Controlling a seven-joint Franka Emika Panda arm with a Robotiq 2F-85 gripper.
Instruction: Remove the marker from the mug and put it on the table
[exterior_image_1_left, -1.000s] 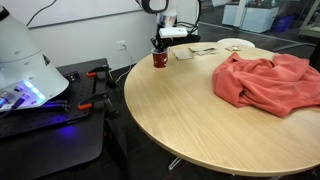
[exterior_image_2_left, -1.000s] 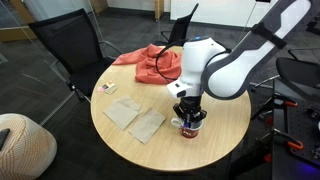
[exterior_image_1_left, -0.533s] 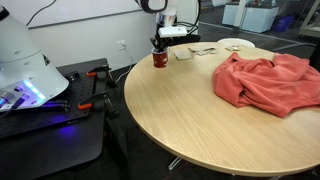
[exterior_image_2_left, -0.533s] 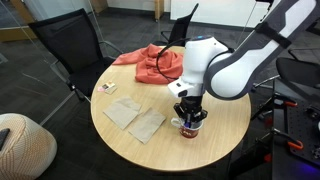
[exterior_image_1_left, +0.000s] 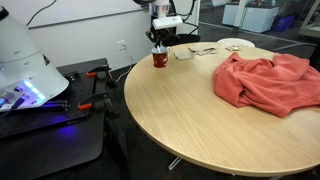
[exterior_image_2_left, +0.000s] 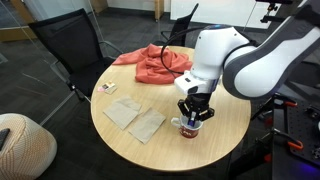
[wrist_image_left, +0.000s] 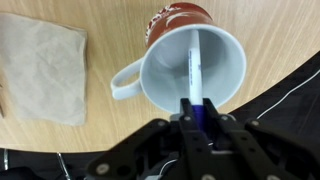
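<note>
Change since half a second ago: the arm's wrist is sitting higher in both exterior views, and the claw (exterior_image_2_left: 193, 113) is now hanging just above the mug (exterior_image_2_left: 187, 129) instead of down at its rim. The mug is standing in the same spot, upright, close to the edge of the round surface (exterior_image_2_left: 160, 98). The red cloth (exterior_image_2_left: 150, 60) and the napkins (exterior_image_2_left: 135, 118) are lying where they lay before.

View differences: only the wrist view is showing the marker (wrist_image_left: 192, 65) clearly. Its whitish length is leaning inside the mug (wrist_image_left: 225, 65) against the pale inner wall, lower end still within the mug. The claw (wrist_image_left: 197, 112) is clamping the blue upper end, jaws drawn together on it. That view is also showing the mug handle pointing toward a napkin (wrist_image_left: 40, 65) and the edge of the surface (wrist_image_left: 110, 30) running just beside the mug.

In both exterior views the marker is too small to make out clearly. One exterior view is showing the claw (exterior_image_1_left: 158, 42) over the mug (exterior_image_1_left: 160, 60), with the cloth (exterior_image_1_left: 265, 80) lying well apart across the surface (exterior_image_1_left: 190, 110).
</note>
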